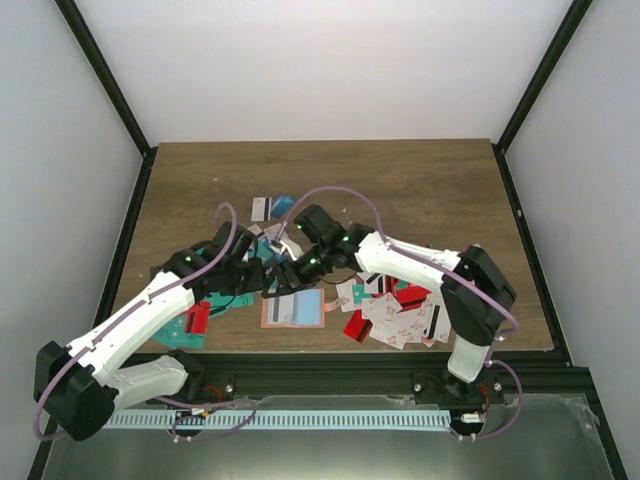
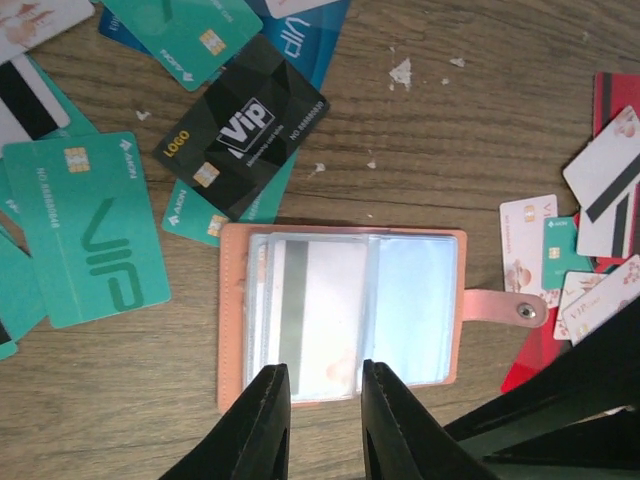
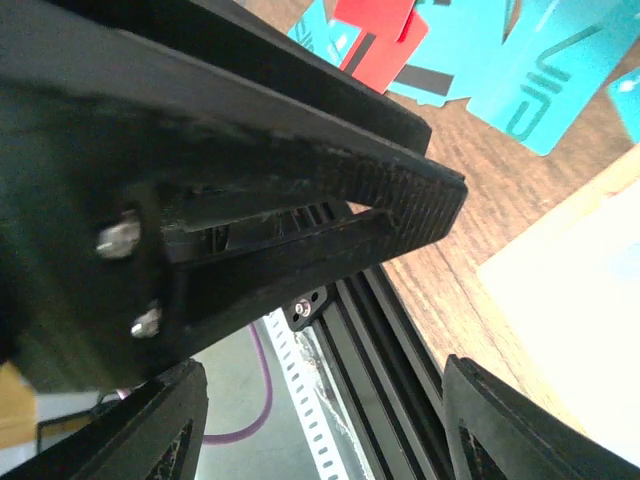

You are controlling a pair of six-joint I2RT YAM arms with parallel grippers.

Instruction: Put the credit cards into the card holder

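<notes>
- Jaws of my left gripper [image 2: 327,420]: slightly parted, empty, over the card holder [image 2: 232,300] edge
- My right gripper [image 3: 320,400] gapes wide, empty, just beside it
- Loose credit cards [image 2: 85,230] lie around it

Even soft light, blurred right-wrist close-up

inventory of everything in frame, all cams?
card holder: one, salmon-pink, open flat mid-table, striped card in left sleeve.
teal cards: several, teal, left of holder.
black VIP card: one, black, atop teal cards beyond holder.
blue cards: at least two, one under the black card.
white cards: several, red marks, right of holder.
red cards: few, right pile.
table: one, brown wood.
left gripper: black, slightly open, over holder's edge.
right gripper: black, open, close by the left.
</notes>
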